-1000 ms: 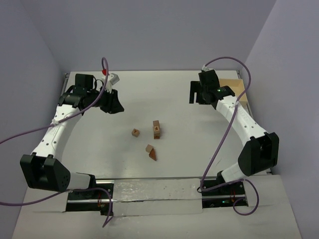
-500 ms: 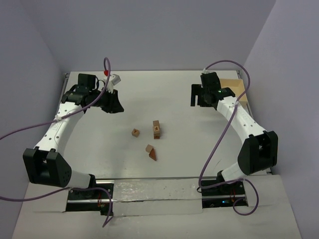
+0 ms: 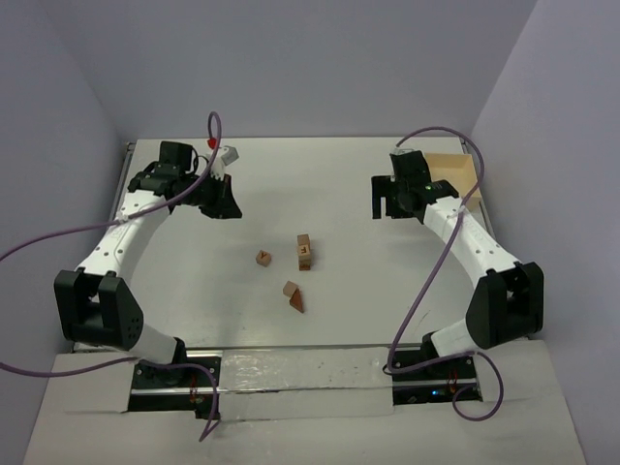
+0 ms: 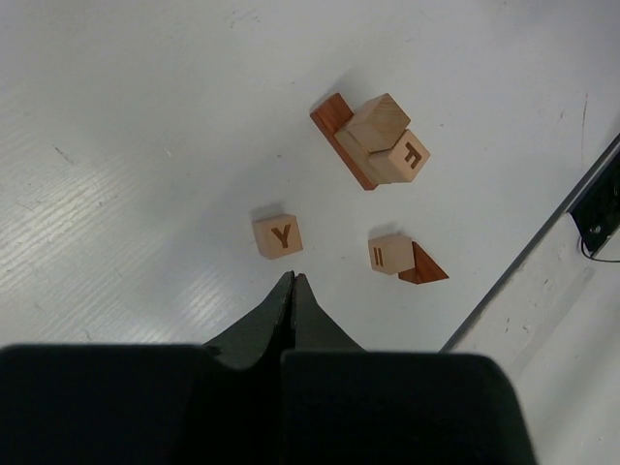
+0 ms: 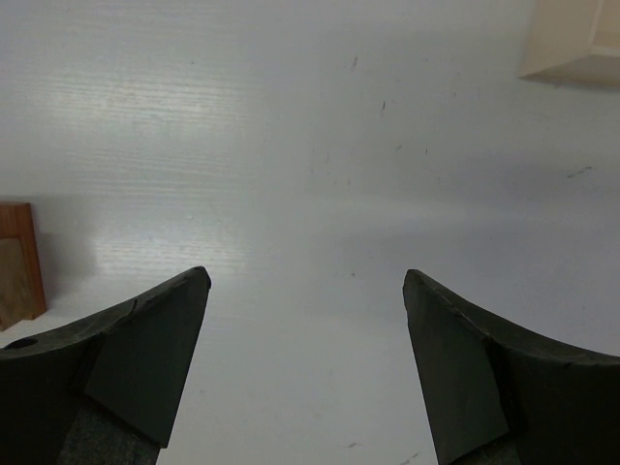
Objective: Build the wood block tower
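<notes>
Left gripper point(image 4: 293, 281), pinched shut on nothing, aims toward the Y cube point(image 4: 278, 235); a low sweep could knock the wood block tower point(image 4: 383, 145), seemingly loosely stacked. Right gripper point(image 5: 305, 281) gapes empty.

White smooth shells cover left arm point(image 3: 114, 242) and right arm point(image 3: 475, 242). Each has big black boxy joint low down: one on left point(image 3: 94, 308), one on right point(image 3: 505, 304). Black wrist parts at far ends. Thin purple cable point(image 3: 214, 126) loops over left arm; second purple cable point(image 3: 441, 129) loops over right arm. Small red bit point(image 3: 210, 141) by left wrist. Black left gripper point(image 4: 291, 283): thin pointed tips, wide black body behind. Dark grey right gripper point(image 5: 306, 283): thick wedge-shaped fingers point(image 5: 145, 339), flat inner sides.
</notes>
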Controlling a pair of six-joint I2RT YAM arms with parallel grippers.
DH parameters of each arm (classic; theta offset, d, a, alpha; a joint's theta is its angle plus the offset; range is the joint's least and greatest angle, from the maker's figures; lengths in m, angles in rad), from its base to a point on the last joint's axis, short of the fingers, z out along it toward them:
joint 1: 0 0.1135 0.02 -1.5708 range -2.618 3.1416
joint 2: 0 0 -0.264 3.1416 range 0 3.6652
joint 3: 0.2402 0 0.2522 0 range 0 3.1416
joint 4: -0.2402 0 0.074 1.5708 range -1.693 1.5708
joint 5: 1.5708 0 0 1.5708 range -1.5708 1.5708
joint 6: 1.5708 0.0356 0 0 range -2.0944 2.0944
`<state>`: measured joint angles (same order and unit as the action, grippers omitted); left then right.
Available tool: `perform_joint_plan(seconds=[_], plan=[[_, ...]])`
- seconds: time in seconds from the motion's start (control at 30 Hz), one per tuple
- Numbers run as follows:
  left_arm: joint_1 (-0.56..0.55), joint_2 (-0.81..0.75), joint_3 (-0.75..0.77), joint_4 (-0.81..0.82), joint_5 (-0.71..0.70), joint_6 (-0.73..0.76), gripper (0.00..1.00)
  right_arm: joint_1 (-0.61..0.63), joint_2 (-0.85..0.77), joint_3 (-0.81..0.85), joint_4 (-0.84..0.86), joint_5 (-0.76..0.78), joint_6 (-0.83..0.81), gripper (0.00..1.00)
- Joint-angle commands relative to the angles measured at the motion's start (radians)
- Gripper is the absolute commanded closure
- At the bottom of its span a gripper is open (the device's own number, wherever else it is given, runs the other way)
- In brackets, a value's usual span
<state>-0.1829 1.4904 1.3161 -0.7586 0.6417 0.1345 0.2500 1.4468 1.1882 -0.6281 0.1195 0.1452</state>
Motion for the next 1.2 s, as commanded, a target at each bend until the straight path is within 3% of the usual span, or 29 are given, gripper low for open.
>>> perform_joint_plan(seconds=[0.0, 0.37, 0.57, 1.0, 1.17], plan=[[-0.004, 0.025, 0.053, 0.007, 0.029, 0.001, 1.00, -0.006, -0.083, -0.024, 0.006, -0.010, -0.042, 0.11], [-0.004, 0.102, 0.084, -0.023, -0.070, 0.072, 0.89, -0.005, -0.109, -0.036, -0.058, 0.006, -0.133, 0.11], [-0.014, 0.173, 0.141, -0.088, -0.055, 0.124, 0.76, -0.005, -0.112, -0.044, -0.056, 0.002, -0.141, 0.11], [-0.208, 0.219, 0.065, -0.093, -0.113, 0.206, 0.63, -0.005, -0.139, -0.069, -0.041, 0.034, -0.167, 0.10], [-0.266, 0.244, 0.049, -0.060, -0.234, 0.159, 0.66, -0.006, -0.144, -0.064, -0.038, 0.050, -0.171, 0.09]])
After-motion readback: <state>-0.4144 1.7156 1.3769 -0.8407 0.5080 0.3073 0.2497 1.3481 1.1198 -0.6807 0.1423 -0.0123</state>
